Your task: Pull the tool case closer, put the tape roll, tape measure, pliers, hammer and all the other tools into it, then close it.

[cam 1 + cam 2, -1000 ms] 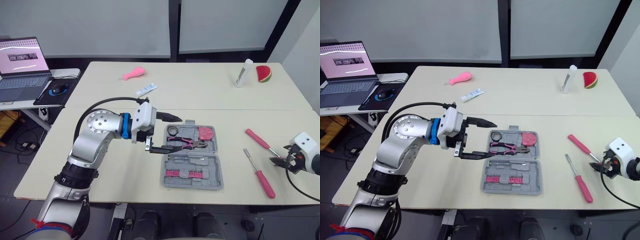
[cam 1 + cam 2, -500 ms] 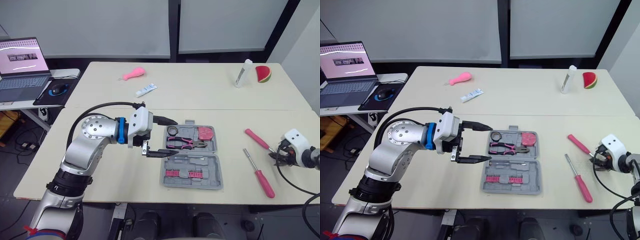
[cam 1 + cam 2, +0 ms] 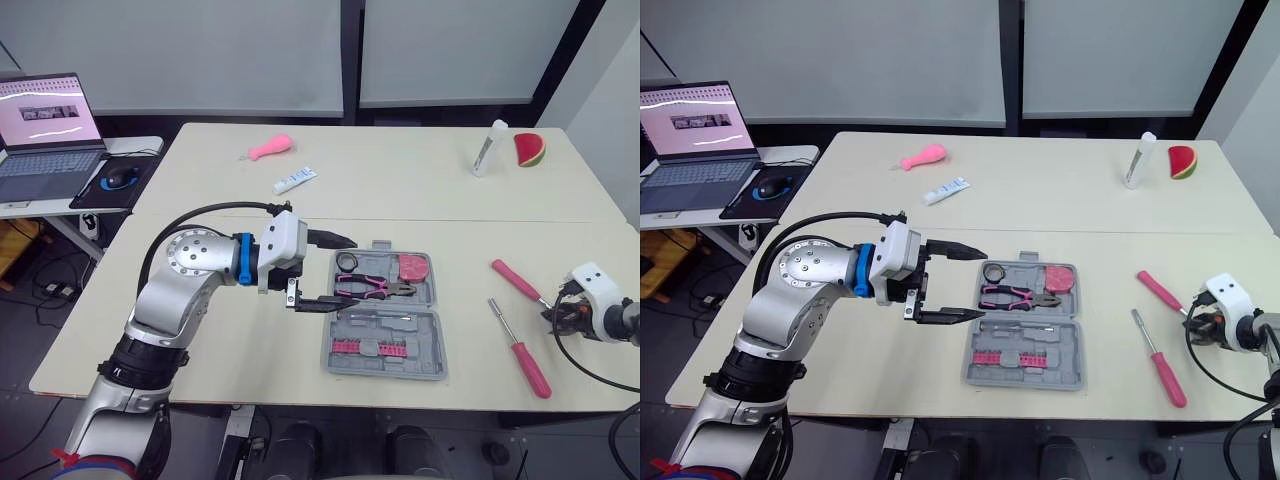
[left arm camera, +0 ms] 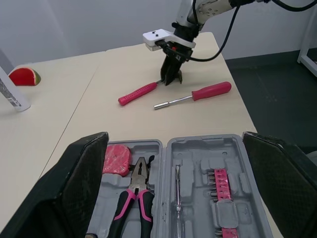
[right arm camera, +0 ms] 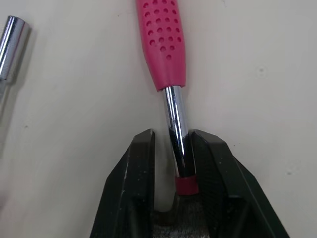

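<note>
Right gripper sits at the lower right edge of the head view, fingers narrowly apart around the chrome shaft of the pink-handled tool. One finger touches the shaft and a thin gap shows at the other. That tool lies flat on the table, slanting up and to the left from the gripper. Just below it, a red-handled screwdriver lies near and apart.

Left gripper hangs in the middle of the frame with its fingers spread wide, at the left edge of the case, one fingertip by the upper half and one by the hinge line.

Lying open and flat at lower centre, the grey case has the tape roll, pliers and pink tape measure in its upper half, and a row of pink bits in its lower half.

Toward the top of the frame lie a pink toy and a small tube at left, with a white bottle and a watermelon slice at right. A laptop sits on a side desk at the far upper left.
</note>
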You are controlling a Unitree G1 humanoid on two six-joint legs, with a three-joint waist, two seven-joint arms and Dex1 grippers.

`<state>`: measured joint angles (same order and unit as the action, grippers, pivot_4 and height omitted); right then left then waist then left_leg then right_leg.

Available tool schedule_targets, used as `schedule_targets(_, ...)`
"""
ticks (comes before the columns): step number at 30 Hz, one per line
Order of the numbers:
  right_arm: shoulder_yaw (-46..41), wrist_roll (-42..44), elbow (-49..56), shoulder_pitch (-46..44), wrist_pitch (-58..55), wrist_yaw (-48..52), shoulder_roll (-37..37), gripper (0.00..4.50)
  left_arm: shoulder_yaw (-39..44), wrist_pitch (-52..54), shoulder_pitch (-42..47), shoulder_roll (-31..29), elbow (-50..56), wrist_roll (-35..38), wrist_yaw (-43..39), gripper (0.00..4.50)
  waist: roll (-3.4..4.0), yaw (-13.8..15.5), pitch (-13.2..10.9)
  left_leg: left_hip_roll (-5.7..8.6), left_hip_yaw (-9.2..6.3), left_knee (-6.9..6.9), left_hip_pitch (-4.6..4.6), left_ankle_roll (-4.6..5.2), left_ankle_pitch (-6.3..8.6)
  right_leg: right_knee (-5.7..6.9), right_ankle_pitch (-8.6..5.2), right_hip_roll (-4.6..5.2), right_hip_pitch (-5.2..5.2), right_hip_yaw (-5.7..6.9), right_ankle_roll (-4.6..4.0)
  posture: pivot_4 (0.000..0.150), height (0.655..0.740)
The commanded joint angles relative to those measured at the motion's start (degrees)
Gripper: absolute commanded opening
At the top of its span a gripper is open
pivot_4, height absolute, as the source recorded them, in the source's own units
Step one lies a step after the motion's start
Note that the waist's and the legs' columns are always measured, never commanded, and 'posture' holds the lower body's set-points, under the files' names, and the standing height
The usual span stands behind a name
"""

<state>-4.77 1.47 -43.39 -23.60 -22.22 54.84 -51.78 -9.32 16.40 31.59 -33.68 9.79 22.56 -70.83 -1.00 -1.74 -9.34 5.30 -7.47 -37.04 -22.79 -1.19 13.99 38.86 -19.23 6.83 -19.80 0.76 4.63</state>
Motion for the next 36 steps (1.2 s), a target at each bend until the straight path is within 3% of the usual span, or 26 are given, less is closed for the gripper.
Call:
schedule_targets(1, -1.6, 1.7, 3.1, 1.8, -3.1, -0.1, -0.7, 0.57, -0.2, -1.4, 1.1, 0.4, 0.1, 0.1, -0.3, 4.5, 0.0, 0.0, 0.0, 0.0, 0.01, 0.0, 0.0, 0.0, 0.0, 0.0, 0.0, 0.0, 0.0, 0.0, 0.0, 0.15, 0.74)
schedule_targets(4, -2.5, 2.8, 4.8, 2.6, -5.3, -0.4, -0.8, 0.26, -0.4, -1.6, 1.3, 0.6, -0.2, 0.0, -0.4, 4.5, 0.0, 0.0, 0.0, 0.0, 0.01, 0.01, 0.0, 0.0, 0.0, 0.0, 0.0, 0.0, -0.02, -0.01, 0.0, 0.15, 0.74)
schedule_targets(8, -3.9, 4.1, 9.6, 5.7, -7.7, -1.1, -1.2, 0.23, -0.5, -1.7, 1.3, 0.8, -0.2, 0.0, -0.4, 4.5, 0.0, 0.0, 0.0, 0.0, 0.0, 0.01, -0.01, 0.0, 0.0, 0.01, 0.0, 0.0, -0.03, -0.01, 0.0, 0.15, 0.74)
schedule_targets(17, -11.0, 8.1, 33.6, 22.8, -19.3, -5.0, -1.3, 0.23, -0.1, -0.9, -0.2, 0.0, 1.5, 0.4, 0.1, 4.5, 0.01, 0.1, 0.0, 0.02, 0.01, 0.01, -0.06, 0.02, 0.01, 0.02, 0.0, 0.03, -0.11, -0.03, 0.01, 0.15, 0.74)
schedule_targets(22, -11.0, 7.0, 34.1, 27.3, -15.2, -7.4, -0.6, 0.23, -0.6, -1.0, -0.2, 0.4, 1.7, 0.3, 0.4, 4.5, 0.01, 0.1, 0.0, 0.01, 0.01, 0.01, -0.03, 0.12, 0.07, 0.04, 0.0, 0.01, -0.09, -0.04, 0.01, 0.15, 0.74)
schedule_targets(24, -11.7, 7.5, 33.1, 28.0, -12.0, -6.9, -0.6, 0.96, -0.7, -1.0, 0.1, 0.6, 1.7, 0.3, 0.3, 4.5, 0.01, 0.1, 0.0, 0.01, 0.01, 0.02, -0.01, 0.13, 0.08, 0.04, 0.0, 0.0, -0.08, -0.04, 0.01, 0.15, 0.74)
schedule_targets(36, -14.2, 9.5, 25.5, 31.9, 6.6, -3.9, 1.0, 3.18, -0.9, -1.1, 0.4, 0.8, 1.0, 0.1, -0.1, 4.5, 0.0, 0.1, 0.0, -0.01, 0.03, 0.03, 0.01, 0.12, 0.07, 0.04, -0.01, -0.01, -0.07, -0.05, 0.01, 0.15, 0.74)
